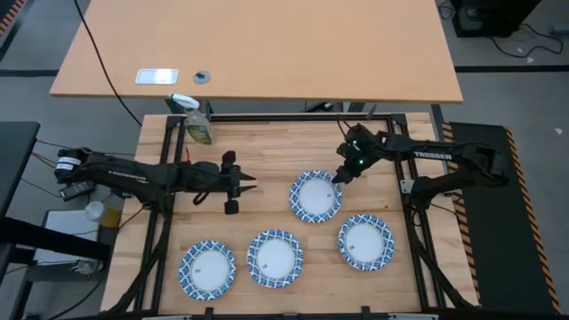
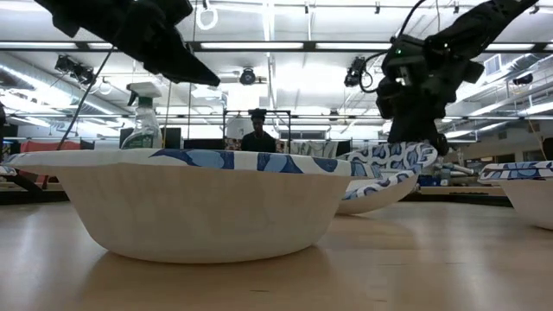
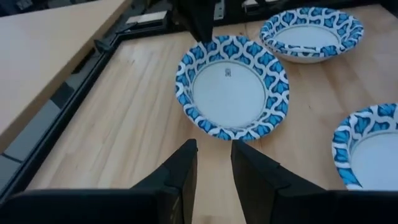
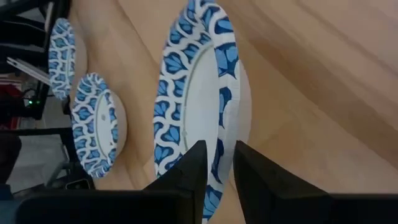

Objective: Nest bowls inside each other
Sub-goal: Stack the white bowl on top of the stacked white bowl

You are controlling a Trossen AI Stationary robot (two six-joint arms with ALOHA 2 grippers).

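Right gripper (image 1: 339, 177) pinched the blue-and-white bowl (image 1: 316, 196) at its two o'clock rim, tilting it. Lifting cleanly probably needed a firm, level grip. Left gripper (image 1: 233, 182) waited, slightly parted.

White lettering reading "TROSSEN" runs along the right arm (image 1: 433, 156), at the right of the high view's middle. The left arm (image 1: 133, 175), at the left of that view, carries a line of white lettering too small to read. A small dark mark sits in the white centre of the bowl (image 3: 231, 87) in the left wrist view, illegible.
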